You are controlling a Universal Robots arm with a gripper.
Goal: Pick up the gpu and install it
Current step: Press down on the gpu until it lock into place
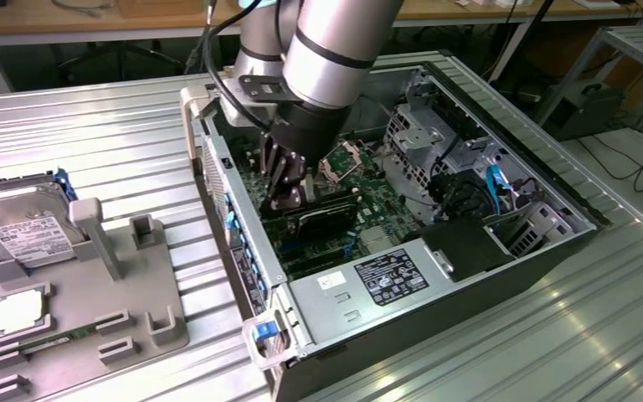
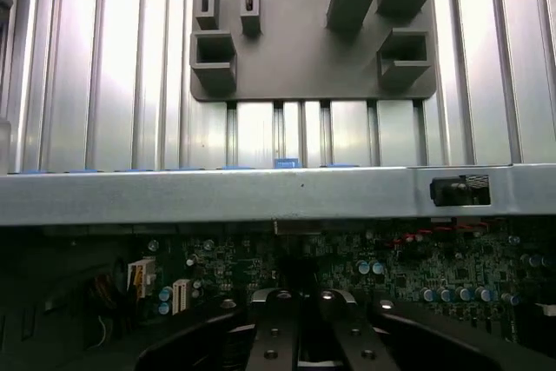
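Ribbed aluminium table [image 1: 110, 142] is carrying the whole setup, with wooden benches and cabling running along the room's far side.

Exterior view: an open computer case [image 1: 489, 180] is lying on its side at the table's centre, motherboard [image 1: 355, 209] exposed. The arm is reaching down into the case, and the gripper [image 1: 287, 195] is working low over the board, fingers pressed together. The gpu [image 1: 327, 219], a dark flat card, is sitting on edge at about 4 o'clock from the fingertips, touching or nearly touching them; whether the fingers are pinching its top edge cannot be told. A grey fixture tray [image 1: 131, 289] is standing at 9 o'clock from the case, carrying a silver hard drive [image 1: 26, 230] and a processor [image 1: 18, 311].

Wrist view: the closed gripper [image 2: 300, 336] is hovering over the motherboard [image 2: 434, 275], with the case wall [image 2: 261, 195] crossing beyond it and the tray [image 2: 304, 49] further off on the table.

Judgement: the installing step appears to be in hand, with the card at the slot. Seating calls for straight, even downward pressure, card aligned with slot and bracket with the rear opening.
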